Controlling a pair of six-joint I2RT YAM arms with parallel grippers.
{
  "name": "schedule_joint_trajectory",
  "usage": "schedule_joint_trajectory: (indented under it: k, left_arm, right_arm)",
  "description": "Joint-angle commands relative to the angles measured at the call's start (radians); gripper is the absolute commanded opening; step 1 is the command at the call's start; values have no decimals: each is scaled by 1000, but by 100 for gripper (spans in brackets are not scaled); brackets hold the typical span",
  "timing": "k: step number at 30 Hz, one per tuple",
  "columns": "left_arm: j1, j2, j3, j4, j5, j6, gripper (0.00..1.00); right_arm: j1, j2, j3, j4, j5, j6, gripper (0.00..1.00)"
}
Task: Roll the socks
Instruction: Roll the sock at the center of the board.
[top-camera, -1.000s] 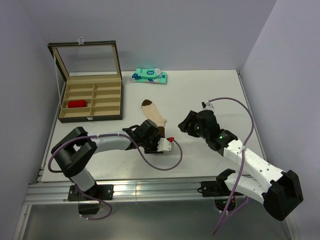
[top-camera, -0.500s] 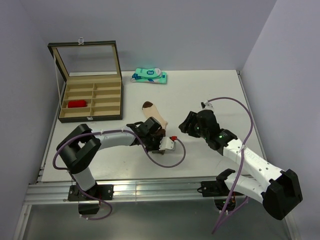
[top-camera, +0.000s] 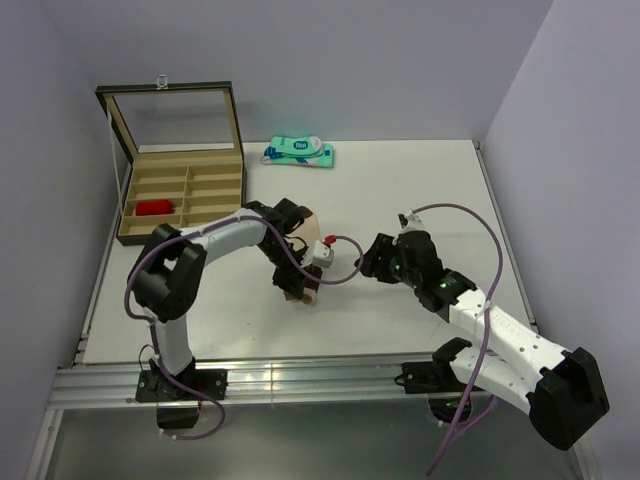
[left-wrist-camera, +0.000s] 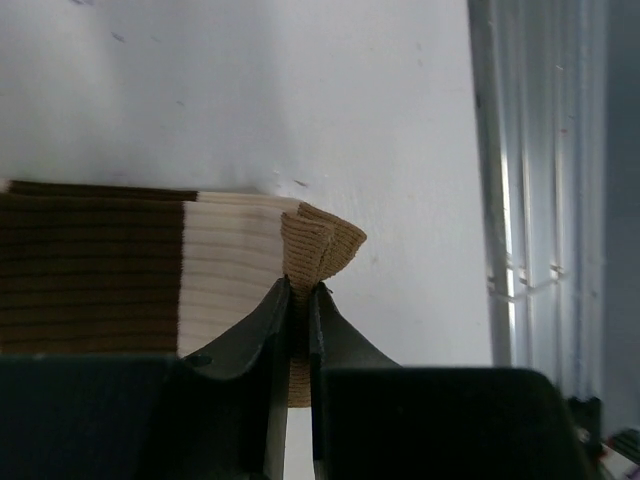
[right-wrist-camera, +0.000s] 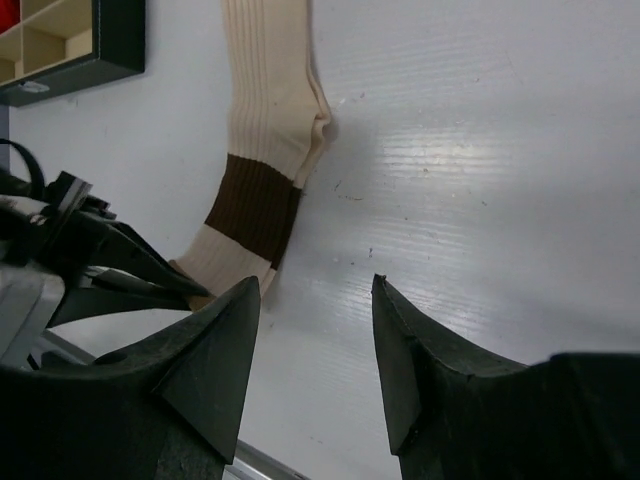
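The beige sock lies flat on the white table with a brown band near its cuff. My left gripper is shut on the tan cuff edge, which bunches up between the jaws. From above, the left gripper sits at the sock's near end, and the arm covers most of the sock. My right gripper hangs open over bare table just right of the sock, holding nothing. The right gripper is apart from the fabric. The red sock lies in a compartment of the box.
An open wooden compartment box with a glass lid stands at the back left. A teal-and-white flat packet lies at the back centre. The table's near edge and metal rail run in front of the left gripper.
The left gripper has closed on the beige sock's cuff, and the left arm has swung over the sock, hiding its brown toe. The right gripper has drifted slightly toward the near edge, still open.
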Motion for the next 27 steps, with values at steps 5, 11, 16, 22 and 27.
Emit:
schedule_joint_trajectory:
  k: [5,11,16,22,27]
  left_arm:
    - [20,166,69,-355,140,210,7]
    - [32,285,143,-478,175,287,7]
    - [40,339,138,-478,155,281,6]
    - [52,383,140,-476,167,279,6]
    - [67,403,152,-476,161,272,5]
  right_arm:
    - [99,-34,-96,221,-29,-64,56]
    - [293,12,-107,326,67,-136,56]
    - [413,41,-142,439,83,-184,55]
    - [541,133,-147,538,75,-236,54]
    - [629,215,-133,553,129,-243,54]
